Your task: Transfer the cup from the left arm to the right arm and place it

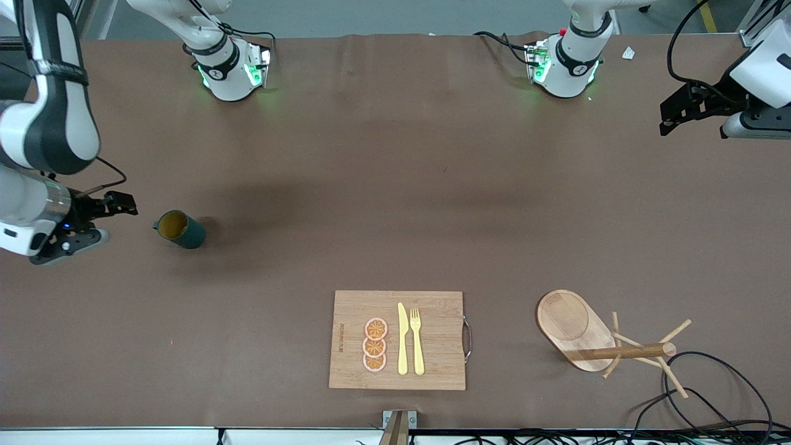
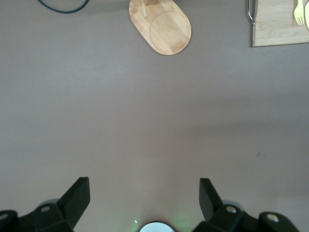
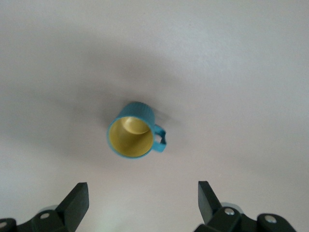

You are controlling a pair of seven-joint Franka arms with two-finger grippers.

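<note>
The dark teal ribbed cup [image 1: 180,229] stands upright on the brown table toward the right arm's end, and its yellow-brown inside shows. In the right wrist view the cup [image 3: 131,137] has its small handle to one side. My right gripper [image 1: 111,220] is open and empty, up in the air beside the cup and apart from it; its fingers [image 3: 77,199] show wide apart. My left gripper [image 1: 668,118] is open and empty, held over the table at the left arm's end. Its fingers [image 2: 77,195] are wide apart over bare table.
A wooden cutting board [image 1: 398,340] with a yellow knife, a yellow fork and three orange slices lies near the front camera. A wooden mug tree [image 1: 593,337] on an oval base stands toward the left arm's end, with black cables [image 1: 710,395] beside it.
</note>
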